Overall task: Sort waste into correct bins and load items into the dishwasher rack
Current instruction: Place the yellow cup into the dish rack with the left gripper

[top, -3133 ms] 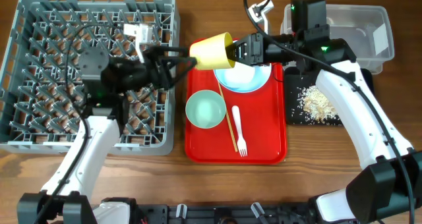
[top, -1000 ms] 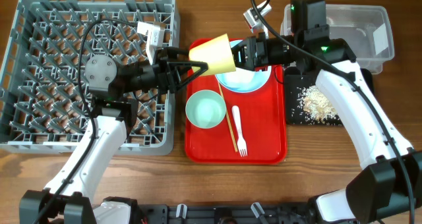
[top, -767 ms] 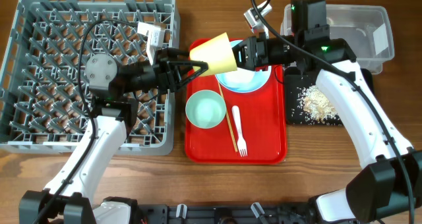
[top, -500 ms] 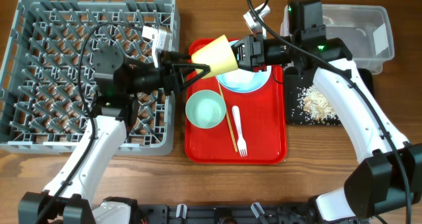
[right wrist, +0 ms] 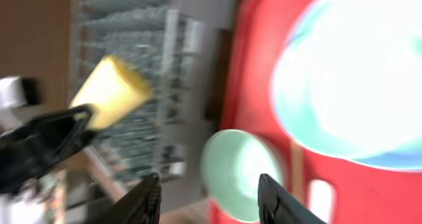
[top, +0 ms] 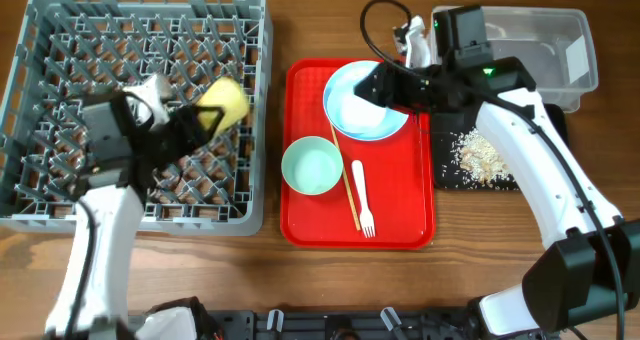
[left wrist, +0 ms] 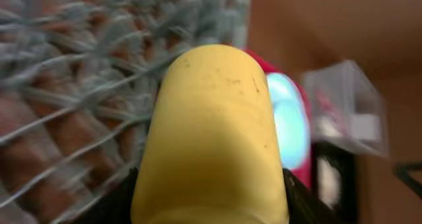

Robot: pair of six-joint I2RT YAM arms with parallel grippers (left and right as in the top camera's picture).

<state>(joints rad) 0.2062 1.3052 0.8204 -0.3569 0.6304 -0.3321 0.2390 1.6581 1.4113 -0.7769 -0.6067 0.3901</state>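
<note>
As left claw (top: 198, 120) grips cup (top: 226, 102), wooden tabletop (top: 330, 280)

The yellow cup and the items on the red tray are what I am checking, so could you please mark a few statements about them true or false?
1. The left gripper holds the yellow cup over the dishwasher rack. True.
2. The right gripper grips the cup. False: it is open and empty, over the pale-blue plate.
3. The pale-green bowl sits in the rack. False: it is on the red tray.
4. The white fork lies on the red tray beside the chopstick. True.
</note>
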